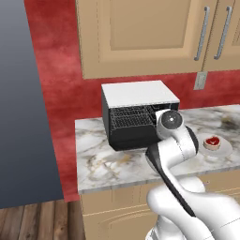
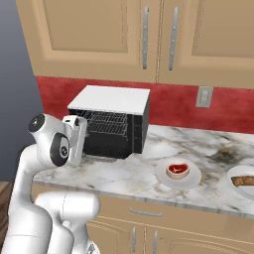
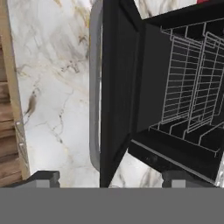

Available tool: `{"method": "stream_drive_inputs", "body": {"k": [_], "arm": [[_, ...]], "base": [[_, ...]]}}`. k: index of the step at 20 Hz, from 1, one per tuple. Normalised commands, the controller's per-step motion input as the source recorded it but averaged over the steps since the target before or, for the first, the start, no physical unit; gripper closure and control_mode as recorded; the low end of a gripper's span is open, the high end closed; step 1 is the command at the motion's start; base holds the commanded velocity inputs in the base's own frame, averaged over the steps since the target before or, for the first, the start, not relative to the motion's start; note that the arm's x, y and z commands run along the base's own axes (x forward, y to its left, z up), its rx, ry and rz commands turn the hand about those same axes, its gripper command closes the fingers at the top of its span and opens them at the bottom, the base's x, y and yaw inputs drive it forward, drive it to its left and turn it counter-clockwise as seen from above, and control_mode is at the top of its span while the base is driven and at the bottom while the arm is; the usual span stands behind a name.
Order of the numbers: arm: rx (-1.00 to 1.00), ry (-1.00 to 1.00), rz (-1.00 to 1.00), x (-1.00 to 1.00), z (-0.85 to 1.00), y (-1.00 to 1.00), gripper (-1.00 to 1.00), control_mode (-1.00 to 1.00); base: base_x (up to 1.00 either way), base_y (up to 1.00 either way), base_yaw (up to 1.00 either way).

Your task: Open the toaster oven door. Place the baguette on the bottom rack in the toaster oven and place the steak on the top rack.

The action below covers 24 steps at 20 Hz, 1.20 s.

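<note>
The black toaster oven [image 1: 133, 96] [image 2: 111, 99] stands at the back of the marble counter. Its door [image 3: 116, 87] hangs swung open, with the grey bar handle [image 3: 94, 87] on its outer face. Inside show the top rack [image 2: 108, 118] and the bottom rack [image 2: 105, 130], both bare. My gripper [image 3: 109, 178] is open just in front of the door's edge, holding nothing. The steak [image 1: 213, 141] [image 2: 177, 169] lies on a white plate to the oven's right. Further right, the baguette [image 2: 244, 181] rests on another plate at the frame's edge.
Tan wall cabinets [image 2: 149, 34] hang above the oven, in front of a red backsplash with an outlet [image 2: 203, 96]. A dark grey wall [image 1: 23, 103] stands left of the counter. The counter's front edge [image 3: 15, 100] runs close to my hand.
</note>
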Motion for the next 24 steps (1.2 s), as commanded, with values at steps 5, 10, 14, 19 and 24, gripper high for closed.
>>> {"method": "stream_drive_inputs", "body": {"k": [5, 10, 14, 19, 24], "arm": [[-0.08, 0.00, 0.00, 0.51, 0.26, 0.36, -1.00, -1.00], [-0.02, 0.11, 0.00, 0.16, -0.34, -0.01, -1.00, -1.00], [-0.02, 0.28, -0.07, 0.10, -0.73, -0.06, -1.00, -1.00], [0.00, 0.18, -0.10, 0.11, -0.78, -0.11, -1.00, -1.00], [0.01, 0.10, -0.02, 0.00, -0.65, -0.13, -1.00, -1.00]], "base": [[0.00, 0.00, 0.00], [0.00, 0.00, 0.00], [0.00, 0.00, 0.00], [0.00, 0.00, 0.00], [0.00, 0.00, 0.00]]}}
